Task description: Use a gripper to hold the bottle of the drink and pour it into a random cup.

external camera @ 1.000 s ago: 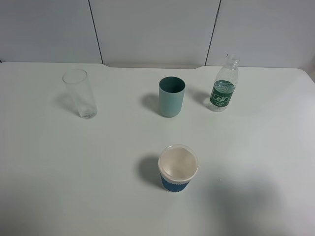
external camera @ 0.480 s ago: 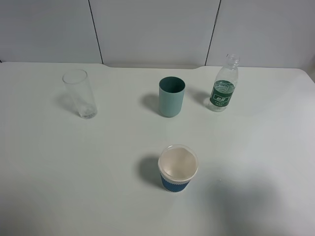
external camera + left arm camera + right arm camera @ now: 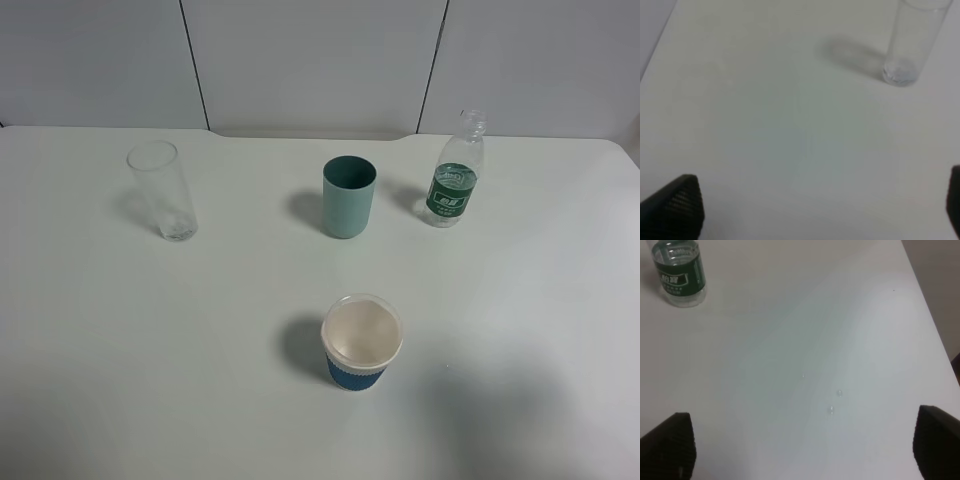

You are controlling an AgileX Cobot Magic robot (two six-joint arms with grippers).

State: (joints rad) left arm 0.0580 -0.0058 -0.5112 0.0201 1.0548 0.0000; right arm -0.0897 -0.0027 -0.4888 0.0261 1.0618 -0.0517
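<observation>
1. Apparently nothing has shifted over the last second; approach not begun.
2. Right hand [image 3: 802, 450] spread wide, empty; left hand [image 3: 820, 207] likewise.
3. Bottle [image 3: 455, 172] upright at tabletop's [image 3: 520, 300] one o'clock, teal cup [image 3: 348, 197] at its nine o'clock, apart.

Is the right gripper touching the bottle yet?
Apart. The right wrist view shows the right gripper open, with bare table between its fingertips and the bottle.
</observation>
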